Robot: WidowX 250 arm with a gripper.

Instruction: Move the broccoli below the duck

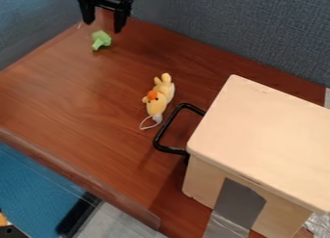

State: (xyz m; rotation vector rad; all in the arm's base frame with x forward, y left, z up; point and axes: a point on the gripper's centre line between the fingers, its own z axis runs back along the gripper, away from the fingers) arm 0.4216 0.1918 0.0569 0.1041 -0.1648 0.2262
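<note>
While the gripper hangs beyond the broccoli, up and left of the duck in the camera view, you have its fingers spread apart with nothing between them. Target: green broccoli, on the brown table, well apart from the duck on its upper-left side. Step in hand, as judged: lining up for the grasp; transport is still to do.

Risks, for your notes:
1. Grasp. The piece is small and looks uneven, so if you close off-centre, a fingertip probably tips it or pushes it towards the duck. Gripper height cannot be told from this slant, so check depth before you close.
2. Carry. Cross the duck too low and you may drag it along.
3. Placement. Just below the duck lies its white string loop — a likely snag for your fingers — and beside the duck's lower right stands the black handle of the wooden box. Come down too near either and you could knock the handle or shift the duck, spoiling "below".
</note>
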